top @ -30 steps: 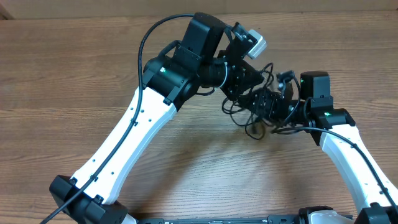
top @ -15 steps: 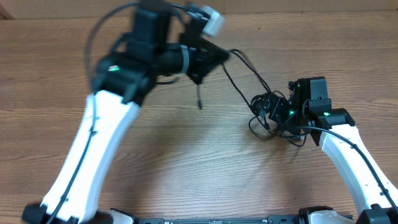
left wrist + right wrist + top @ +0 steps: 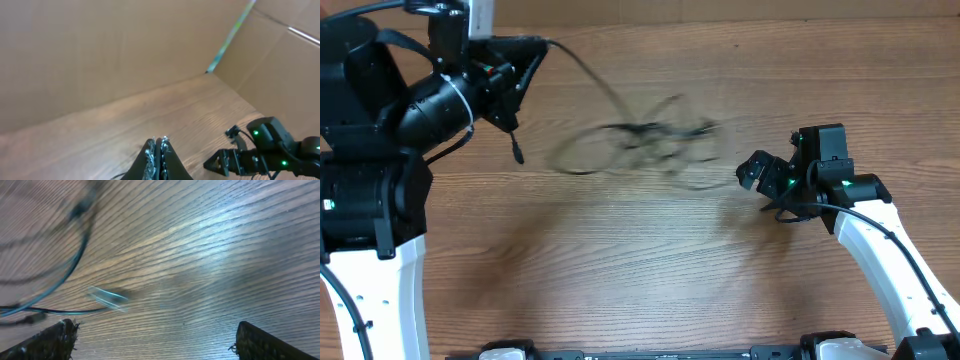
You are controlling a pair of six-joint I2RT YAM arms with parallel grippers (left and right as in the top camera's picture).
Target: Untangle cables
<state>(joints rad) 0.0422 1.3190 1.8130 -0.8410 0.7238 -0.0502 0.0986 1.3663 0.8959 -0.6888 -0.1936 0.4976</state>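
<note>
Overhead view: L arm [image 3: 380, 190] at far upper-left, R arm [image 3: 880, 240] at right side of wood table [image 3: 620, 280]; cables [image 3: 640, 140] lie mid-table btwn them.
Cables, pos: thin black cords, blurred, in loose loops spread across the middle of the table. One strand runs up-left from the bunch to the L gripper tip.
L gripper [image 3: 532, 55]: jaws fully closed, pinched on that strand of the cables; tip points right and toward the back wall.
Plug end [image 3: 518, 155]: short cord tail hangs below the L gripper w/ a dark plug at its end.
R gripper [image 3: 755, 172]: jaws spread wide, nothing btwn them. It sits just right of the cable bunch; contact w/ the cords cannot be told because of the blur.
L wrist view: fingers [image 3: 150, 157] pressed flat together, no gap. The pinched strand cannot be made out here. R arm w/ green LEDs at lower right; cardboard walls [image 3: 75, 50] behind the table.
R wrist view: fingertips [image 3: 57, 337] in the two lower corners, well apart, bare wood btwn them. A blurred cord arcs across the upper-left; a blurred silver-tipped plug [image 3: 107, 297] shows left of centre.
</note>
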